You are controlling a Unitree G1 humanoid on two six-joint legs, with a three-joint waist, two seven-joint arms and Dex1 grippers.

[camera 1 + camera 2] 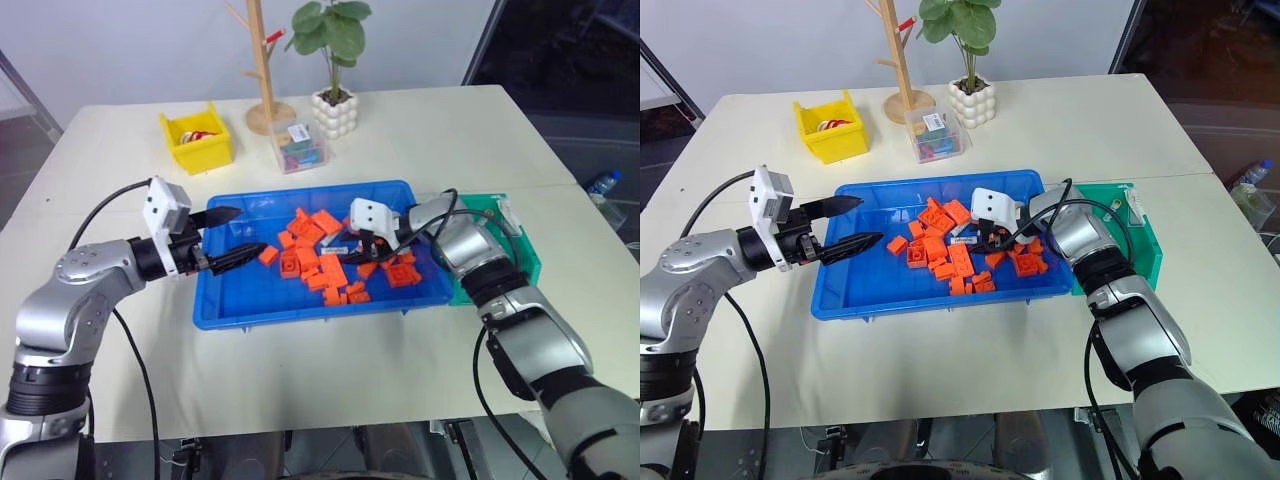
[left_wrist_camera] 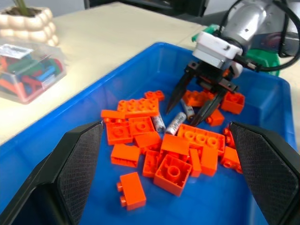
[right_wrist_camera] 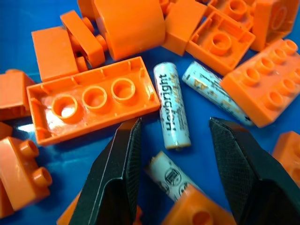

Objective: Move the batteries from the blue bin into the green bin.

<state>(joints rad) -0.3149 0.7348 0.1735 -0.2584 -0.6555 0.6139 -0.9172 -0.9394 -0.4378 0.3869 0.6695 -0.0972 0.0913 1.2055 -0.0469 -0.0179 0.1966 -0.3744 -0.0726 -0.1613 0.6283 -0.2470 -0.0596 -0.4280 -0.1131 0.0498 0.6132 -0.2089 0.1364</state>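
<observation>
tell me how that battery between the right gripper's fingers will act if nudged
The battery is a smooth cylinder lying flat on the blue bin floor, so it probably rolls sideways. Orange bricks close by would likely stop it.

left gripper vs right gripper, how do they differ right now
The left gripper hovers level over the blue bin's bare end, away from the bricks; the right gripper points down into the orange bricks, its fingers straddling batteries. Both are open and hold nothing.

Silver arms, black cables, white wrist housings, black two-finger tools (image 1: 226, 236)
</observation>
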